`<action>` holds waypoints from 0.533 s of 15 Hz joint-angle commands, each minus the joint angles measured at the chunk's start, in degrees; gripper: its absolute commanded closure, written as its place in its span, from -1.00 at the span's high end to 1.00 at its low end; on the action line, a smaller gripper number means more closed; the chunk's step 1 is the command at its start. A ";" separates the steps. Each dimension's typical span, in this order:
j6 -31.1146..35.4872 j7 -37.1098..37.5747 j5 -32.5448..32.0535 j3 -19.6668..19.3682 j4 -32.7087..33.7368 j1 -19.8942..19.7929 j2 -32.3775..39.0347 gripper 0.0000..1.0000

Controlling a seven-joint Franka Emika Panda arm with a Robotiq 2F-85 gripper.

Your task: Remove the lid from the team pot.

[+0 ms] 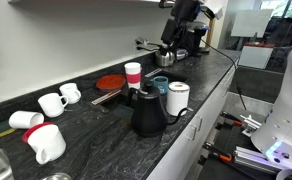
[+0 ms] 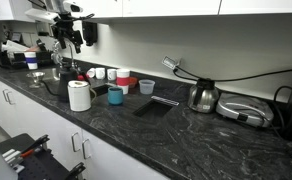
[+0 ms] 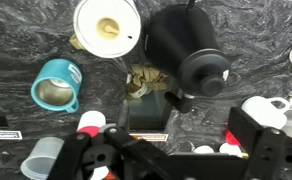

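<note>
- The gripper (image 3: pixel 171 150) comes in from the bottom edge of the wrist view; its jaws are spread wide, with nothing between them, so it is released and grasps nothing
- The team pot (image 3: pixel 181 45) is seen from above in the wrist view, beyond the gripper and apart from both fingers; its thin spout points towards the top edge
- The lid (image 3: pixel 204 72), round and black, sits on the pot's top; it is not lifted off
- In an exterior view the pot (image 1: pixel 146 115) stands upright near the front edge of the dark counter (image 1: pixel 96 140); the arm (image 1: pixel 183 12) hangs high above the pot, well apart from it
- A white cylinder (image 3: pixel 106 28) stands just beside the pot; a teal mug (image 3: pixel 56 85) stands near both, handle towards the gripper
- A small brownish object lies on the counter between mug and pot; what it is cannot be told
- A flat red disc (image 1: pixel 110 82) lies further back by the wall; several white cups (image 1: pixel 48 143) are grouped well apart from the pot
- A steel kettle (image 2: pixel 203 95) stands well along the counter, away from the arm
</note>
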 commanded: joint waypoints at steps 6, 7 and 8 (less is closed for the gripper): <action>3.35 -0.02 0.25 2.64 2.24 2.06 5.15 1.00; 3.30 -0.04 0.28 2.44 2.21 2.02 4.80 1.00; 3.28 -0.05 0.29 2.37 2.20 2.00 4.63 1.00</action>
